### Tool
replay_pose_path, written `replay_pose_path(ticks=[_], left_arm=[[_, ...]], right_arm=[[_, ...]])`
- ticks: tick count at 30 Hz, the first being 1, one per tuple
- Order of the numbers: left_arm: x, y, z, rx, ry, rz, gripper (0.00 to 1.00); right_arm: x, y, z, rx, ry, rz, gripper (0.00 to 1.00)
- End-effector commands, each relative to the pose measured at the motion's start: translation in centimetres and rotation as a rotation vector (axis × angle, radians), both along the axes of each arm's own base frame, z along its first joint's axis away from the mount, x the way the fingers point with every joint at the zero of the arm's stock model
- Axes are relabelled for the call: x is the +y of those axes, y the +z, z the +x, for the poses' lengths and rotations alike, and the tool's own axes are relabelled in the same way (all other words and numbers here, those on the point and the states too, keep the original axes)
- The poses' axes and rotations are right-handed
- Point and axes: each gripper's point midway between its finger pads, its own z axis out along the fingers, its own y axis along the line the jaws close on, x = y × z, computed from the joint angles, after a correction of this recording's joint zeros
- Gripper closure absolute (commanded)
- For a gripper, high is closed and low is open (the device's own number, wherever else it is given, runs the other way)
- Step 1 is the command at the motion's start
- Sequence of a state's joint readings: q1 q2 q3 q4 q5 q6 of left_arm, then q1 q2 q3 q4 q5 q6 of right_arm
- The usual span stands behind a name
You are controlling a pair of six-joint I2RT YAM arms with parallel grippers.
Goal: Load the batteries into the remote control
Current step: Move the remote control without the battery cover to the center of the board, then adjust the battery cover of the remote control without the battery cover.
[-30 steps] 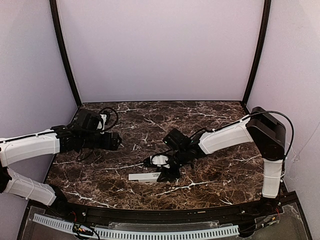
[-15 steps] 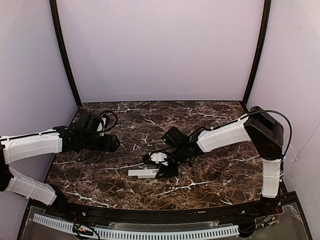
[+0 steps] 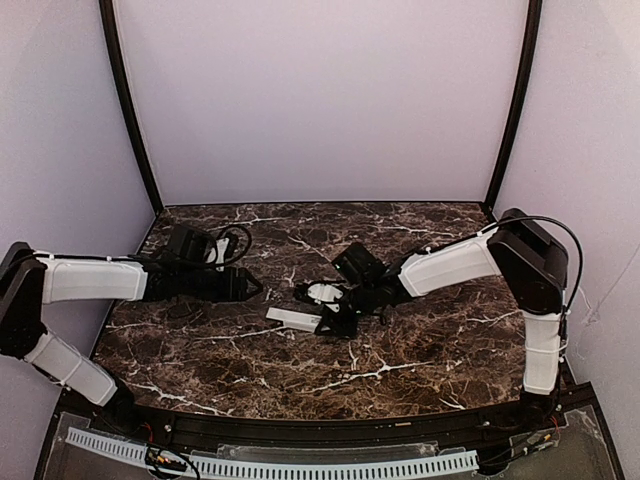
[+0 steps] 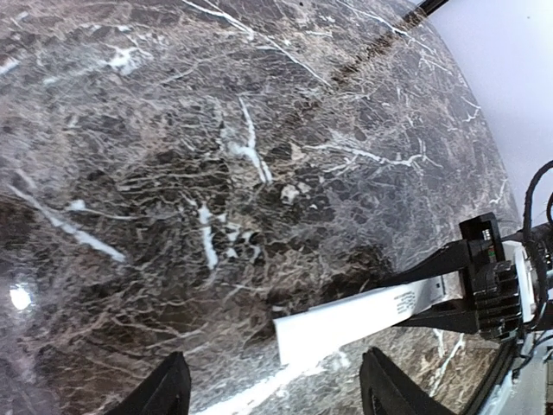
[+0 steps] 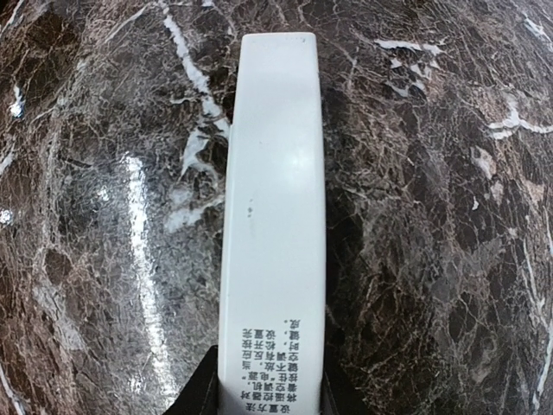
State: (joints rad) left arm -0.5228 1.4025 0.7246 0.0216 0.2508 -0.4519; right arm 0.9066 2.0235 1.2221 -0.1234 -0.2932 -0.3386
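The white remote control (image 3: 293, 318) is held by its right end in my right gripper (image 3: 335, 320), a little above the marble table (image 3: 420, 350). In the right wrist view the remote (image 5: 275, 233) runs straight away from the shut fingers (image 5: 200, 391), its printed back face up, with no recess showing. My left gripper (image 3: 250, 287) is open and empty, just left of the remote's free end. In the left wrist view the remote (image 4: 363, 317) points in between the fingertips (image 4: 168, 389), not touching them. No batteries are in view.
Black cables (image 3: 225, 240) loop over the left wrist at the back left. My right gripper's black body (image 4: 488, 285) shows at the right of the left wrist view. Lilac walls close in the table at the back and sides.
My right gripper has lifted the remote and carried it back and slightly right. My left arm has stretched right, bringing its open gripper up to the remote's free end.
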Motion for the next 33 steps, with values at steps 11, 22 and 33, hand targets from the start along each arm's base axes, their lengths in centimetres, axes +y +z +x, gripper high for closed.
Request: replay_pose_path(ticks=[11,22,33], left_arm=[[-3.2,-4.3,-0.8,0.171,-0.077,-0.161,0.52],[-3.6,-5.4,-0.7,0.205,-0.091,-0.148,0.55],[-5.0,-5.8,-0.8,0.206,-0.133,-0.12,0.67]], right_arm=[[-1.6,-2.6,0.3,0.048,-0.084,-0.049,0.75],[-1.6,-3.0,0.1,0.065,-0.082,-0.063,0.71],[-1.5,-3.0,-0.1,0.079,-0.077,-0.068,0.62]])
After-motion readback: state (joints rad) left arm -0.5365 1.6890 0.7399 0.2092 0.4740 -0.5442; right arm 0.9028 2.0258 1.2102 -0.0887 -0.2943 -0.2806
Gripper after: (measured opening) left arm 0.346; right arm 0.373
